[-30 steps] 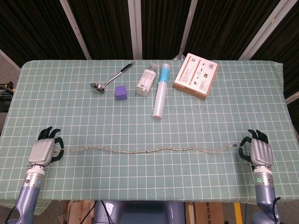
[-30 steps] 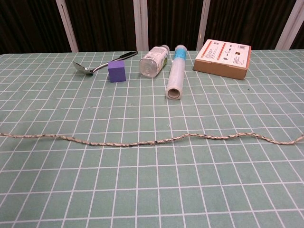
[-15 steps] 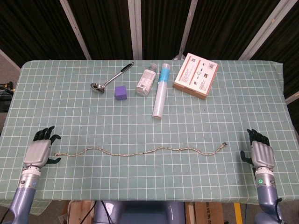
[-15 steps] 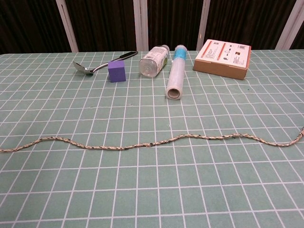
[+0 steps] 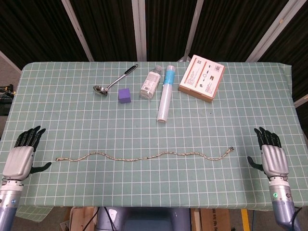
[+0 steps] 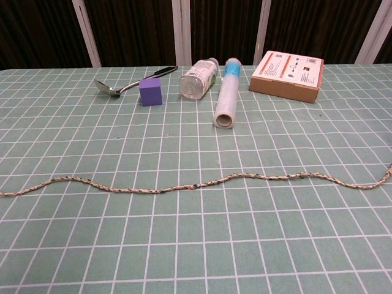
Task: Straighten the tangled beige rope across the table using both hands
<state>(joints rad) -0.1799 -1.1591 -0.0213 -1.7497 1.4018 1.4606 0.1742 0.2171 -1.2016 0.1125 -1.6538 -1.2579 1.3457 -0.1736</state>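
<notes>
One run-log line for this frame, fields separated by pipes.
rope: laid out, slightly wavy, unheld | left hand: open, clear of rope end | right hand: open, clear | stage: rope released

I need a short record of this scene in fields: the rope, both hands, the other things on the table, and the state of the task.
rope: beige rope lies stretched left to right along the near part of the table, slightly wavy, no knots visible
left hand: left hand open, apart from the rope's left end
right hand: right hand open, apart from the rope's right end
far side: spoon, purple cube, bottle, tube, box
task state: rope looks laid out, neither hand holds it
</notes>
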